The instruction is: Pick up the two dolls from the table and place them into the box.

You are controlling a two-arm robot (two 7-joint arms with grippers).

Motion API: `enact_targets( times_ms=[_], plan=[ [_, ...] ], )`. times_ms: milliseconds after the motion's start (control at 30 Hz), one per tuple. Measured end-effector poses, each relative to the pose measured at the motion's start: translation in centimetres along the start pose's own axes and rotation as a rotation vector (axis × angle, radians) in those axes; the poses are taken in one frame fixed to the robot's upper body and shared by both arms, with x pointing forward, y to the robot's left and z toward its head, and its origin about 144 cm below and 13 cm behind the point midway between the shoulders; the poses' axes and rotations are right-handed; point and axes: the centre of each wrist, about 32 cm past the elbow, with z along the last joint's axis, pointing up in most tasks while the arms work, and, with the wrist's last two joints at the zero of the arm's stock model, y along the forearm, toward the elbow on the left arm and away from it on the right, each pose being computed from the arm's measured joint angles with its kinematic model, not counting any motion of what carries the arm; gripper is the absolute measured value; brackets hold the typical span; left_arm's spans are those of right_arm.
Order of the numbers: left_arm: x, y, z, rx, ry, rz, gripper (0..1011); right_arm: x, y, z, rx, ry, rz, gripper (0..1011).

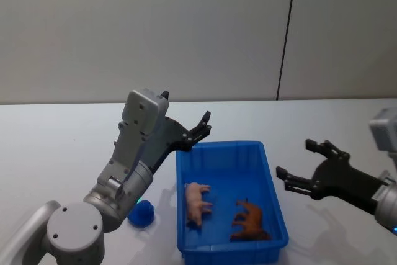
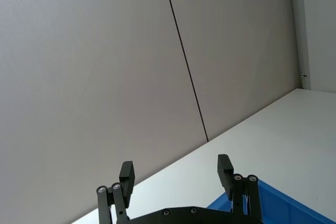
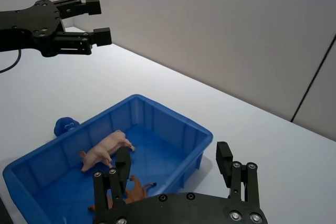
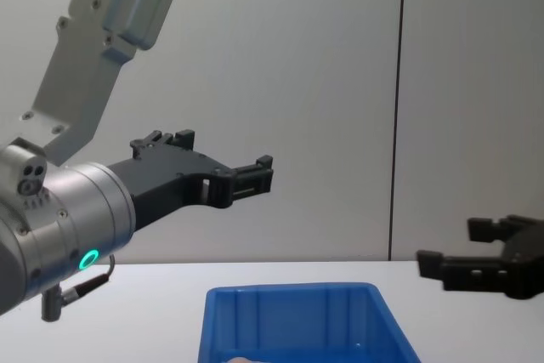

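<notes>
Head view: the box (image 1: 270, 178) stands on the table (image 1: 56, 147) and holds 2 toys, a pink doll (image 1: 198, 202) by its left wall and a brown doll (image 1: 250, 220) toward its near right corner. A dark blue lump (image 1: 141, 214) lies on the table just outside the box's left wall. The left gripper (image 1: 186, 111) is raised over the box's far left corner, fingers spread wide and empty. The right gripper (image 1: 298, 161) hangs to the right of the box, also spread and empty.

Left wrist view: the left gripper (image 2: 176, 174) gapes with nothing between its fingers, above a corner of the box (image 2: 273, 203).

Right wrist view: the right gripper (image 3: 173, 161) is wide open, apart from the box (image 3: 157, 124). Inside lie the pink doll (image 3: 105, 150) and the brown doll (image 3: 137, 187). The dark blue lump (image 3: 65, 126) sits beyond the box's far wall, and the left gripper (image 3: 98, 20) hangs above that side.

Chest view: the left gripper (image 4: 217, 155) is high above the box (image 4: 289, 312), and the right gripper (image 4: 455, 244) is lower, to the box's right.
</notes>
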Motion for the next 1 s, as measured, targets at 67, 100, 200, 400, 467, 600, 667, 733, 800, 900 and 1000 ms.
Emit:
enact_targets(
  times_ms=[67,100,200,400,467,600,667,733,800,900,1000],
  plan=[
    [0.0,0.0,0.0,0.000,0.000,0.000,1001,0.2,-0.4,-0.2,0.005,0.001,-0.007,1001],
    [0.0,0.0,0.0,0.000,0.000,0.000,1000,0.3,-0.7,-0.2,0.008,0.001,-0.012,1001],
    [0.0,0.0,0.0,0.001,0.000,0.000,1001,0.4,-1.0,-0.3,0.011,0.002,-0.017,1001],
    [0.2,0.5,0.1,0.018,-0.010,0.010,1000,0.7,-1.6,-0.5,0.018,0.003,-0.028,1001],
    [0.3,0.8,0.1,0.026,-0.012,0.016,1001,0.7,-1.8,-0.6,0.019,0.003,-0.031,1001],
    [0.6,1.8,0.2,0.051,-0.015,0.037,1001,0.8,-2.0,-0.6,0.022,0.002,-0.034,1001],
    [0.7,2.2,0.2,0.063,-0.014,0.046,1000,0.8,-2.1,-0.7,0.022,0.002,-0.035,1001],
    [0.8,3.0,0.1,0.086,-0.009,0.061,1000,0.9,-2.1,-0.7,0.023,0.003,-0.037,1001],
    [1.0,3.8,0.1,0.111,-0.003,0.073,1001,0.9,-2.2,-0.7,0.023,0.003,-0.037,1001],
    [1.1,4.6,0.0,0.133,0.005,0.086,1001,0.9,-2.3,-0.7,0.024,0.002,-0.039,1001],
    [1.3,5.8,-0.2,0.173,0.018,0.095,1000,1.0,-2.4,-0.8,0.025,0.003,-0.040,1001]
  ],
)
